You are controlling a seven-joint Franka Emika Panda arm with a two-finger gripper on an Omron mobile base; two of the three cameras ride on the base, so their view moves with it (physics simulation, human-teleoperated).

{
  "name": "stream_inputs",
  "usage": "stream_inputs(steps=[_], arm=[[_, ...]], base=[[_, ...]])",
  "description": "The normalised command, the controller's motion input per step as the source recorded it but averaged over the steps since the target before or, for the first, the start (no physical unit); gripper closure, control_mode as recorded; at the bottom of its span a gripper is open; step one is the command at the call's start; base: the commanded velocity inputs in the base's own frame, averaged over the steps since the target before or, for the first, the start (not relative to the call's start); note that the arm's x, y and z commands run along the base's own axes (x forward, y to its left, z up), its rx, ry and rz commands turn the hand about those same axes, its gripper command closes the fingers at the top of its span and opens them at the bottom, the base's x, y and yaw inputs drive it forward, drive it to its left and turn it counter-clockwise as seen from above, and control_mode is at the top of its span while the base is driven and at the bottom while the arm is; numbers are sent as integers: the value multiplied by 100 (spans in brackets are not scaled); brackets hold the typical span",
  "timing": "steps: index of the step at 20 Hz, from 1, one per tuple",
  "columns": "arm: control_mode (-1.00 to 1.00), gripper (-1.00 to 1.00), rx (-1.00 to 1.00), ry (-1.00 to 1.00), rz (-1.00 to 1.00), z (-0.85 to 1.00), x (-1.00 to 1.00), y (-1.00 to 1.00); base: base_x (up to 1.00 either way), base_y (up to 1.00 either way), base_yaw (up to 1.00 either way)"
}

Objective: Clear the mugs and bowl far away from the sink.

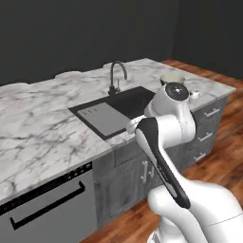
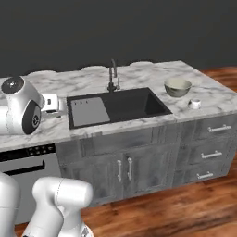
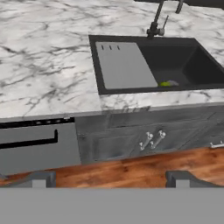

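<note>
Two risks face you. The green mug (image 3: 165, 83) lies low in the sink (image 3: 175, 61), so your wide-open, empty gripper (image 3: 112, 178) could strike the basin wall or faucet (image 3: 155, 24) descending. The bowl (image 2: 177, 87) and whitish mug (image 2: 195, 104) sit near the counter (image 2: 208, 92) edge; a nudge may topple them.

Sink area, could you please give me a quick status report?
Gripper open, empty, off the counter. Bowl and whitish mug on the counter right of the sink; green mug in the basin. Faucet behind it.
</note>
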Motion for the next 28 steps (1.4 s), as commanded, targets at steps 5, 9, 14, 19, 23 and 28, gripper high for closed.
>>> stream_inputs(steps=[5,9,14,19,23,28], arm=[[100,-100,0,0,0,0,0,0],[100,-100,0,0,0,0,0,0],[100,-100,0,0,0,0,0,0],[100,-100,0,0,0,0,0,0],[100,-100,0,0,0,0,0,0],[100,-100,0,0,0,0,0,0]], base=[[66,-97,-1],[77,-100,0],[92,-91,5],[93,-73,17],[78,-64,23],[61,-57,33]])
